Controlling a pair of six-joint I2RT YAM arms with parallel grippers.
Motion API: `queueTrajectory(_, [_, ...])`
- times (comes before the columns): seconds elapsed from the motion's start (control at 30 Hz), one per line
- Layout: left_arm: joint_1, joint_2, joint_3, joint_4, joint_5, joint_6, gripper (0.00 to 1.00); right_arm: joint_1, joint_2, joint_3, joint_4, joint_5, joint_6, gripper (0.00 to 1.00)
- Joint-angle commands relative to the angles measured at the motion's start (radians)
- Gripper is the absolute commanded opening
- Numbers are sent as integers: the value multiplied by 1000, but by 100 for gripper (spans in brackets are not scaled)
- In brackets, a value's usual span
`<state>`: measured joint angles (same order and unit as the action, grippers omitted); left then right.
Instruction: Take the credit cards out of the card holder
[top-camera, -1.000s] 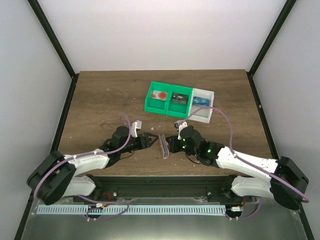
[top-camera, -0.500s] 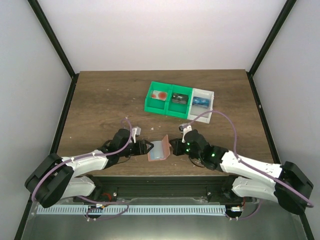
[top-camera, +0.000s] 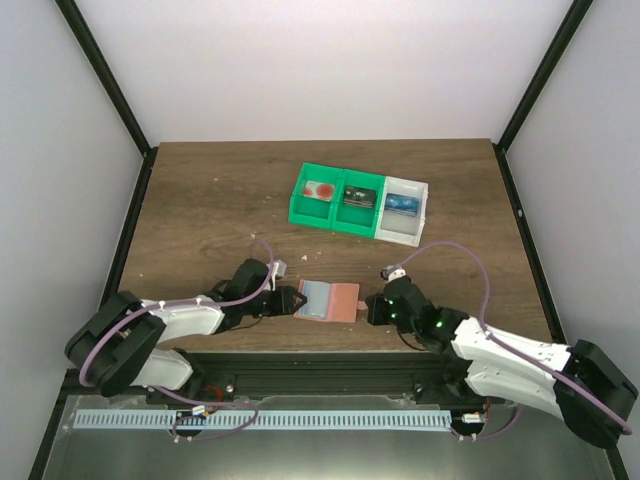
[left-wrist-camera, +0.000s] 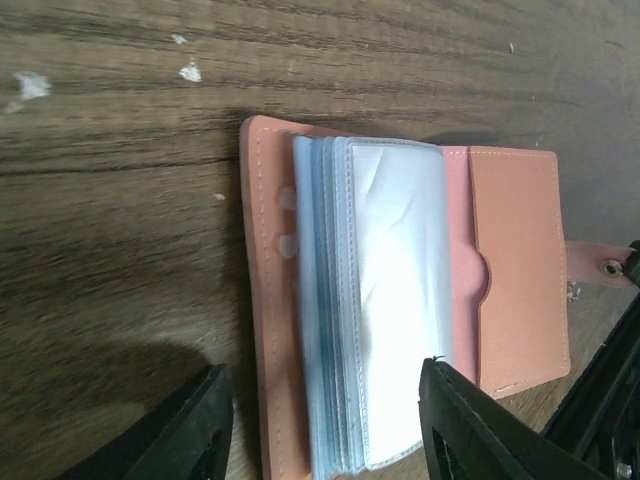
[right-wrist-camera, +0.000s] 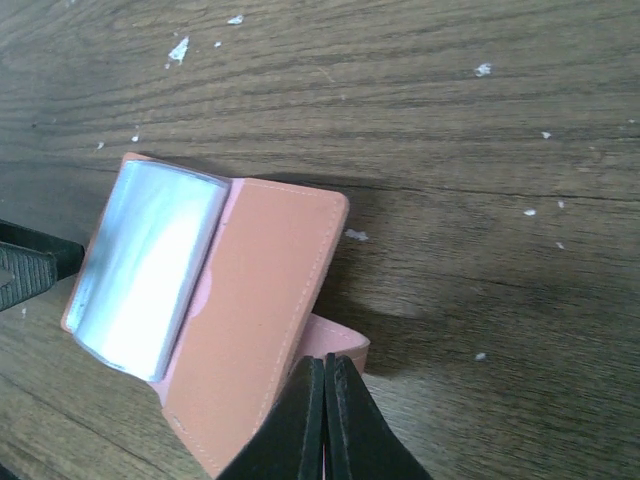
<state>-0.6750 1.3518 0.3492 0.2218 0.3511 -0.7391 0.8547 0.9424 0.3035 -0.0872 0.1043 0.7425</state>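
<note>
The salmon-pink card holder (top-camera: 345, 301) lies opened flat on the wooden table near its front edge. Its light-blue stack of credit cards in clear sleeves (top-camera: 315, 297) rests on the left half, seen as a bundle (left-wrist-camera: 390, 300) in the left wrist view. My left gripper (top-camera: 292, 299) is open. Its fingertips (left-wrist-camera: 215, 400) straddle the near end of the stack without touching it. My right gripper (top-camera: 368, 307) is shut on the holder's snap strap (right-wrist-camera: 345, 350), just right of the pink cover (right-wrist-camera: 265, 310).
A green double bin (top-camera: 338, 198) and a white bin (top-camera: 404, 212) with small items stand behind, mid-table. The table's front edge (top-camera: 330, 352) runs just below the holder. Pale specks (right-wrist-camera: 180, 48) dot the wood.
The holder stood on edge between the grippers a second ago; it now lies open and flat. The right arm drew back to the right with the strap. The left jaws narrowed a little.
</note>
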Motion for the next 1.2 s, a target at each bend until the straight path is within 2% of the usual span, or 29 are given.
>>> queueTrajectory(0.0, [-4,51,27,62,38,-26,52,-22,-12,-21,22,28,12,1])
queueTrajectory(0.17, [-4,73,33,86,49,-42,48,-40,11,-21,-2,33,0,1])
queueTrajectory(0.27, [-3,81,38,96,62,-54,46,-40,5,30,-71,19,-5,17])
queueTrajectory(0.4, [-3,61,27,114,80,-62,43,-40,-27,139,-169,-30,-39,23])
queueTrajectory(0.53, [-3,51,10,139,102,-76,42,-40,-15,229,-203,-124,-32,24])
queueTrajectory(0.7, [-4,47,-25,187,119,-105,42,-36,24,237,-94,-235,18,25])
queueTrajectory(0.83, [-4,52,-43,224,136,-123,41,-30,135,247,-16,-277,16,22])
queueTrajectory(0.93, [-4,59,-51,253,158,-141,41,-29,236,263,-12,-275,0,19])
queueTrajectory(1.17, [-4,38,-59,266,156,-157,41,-32,373,254,-33,-171,-25,19])
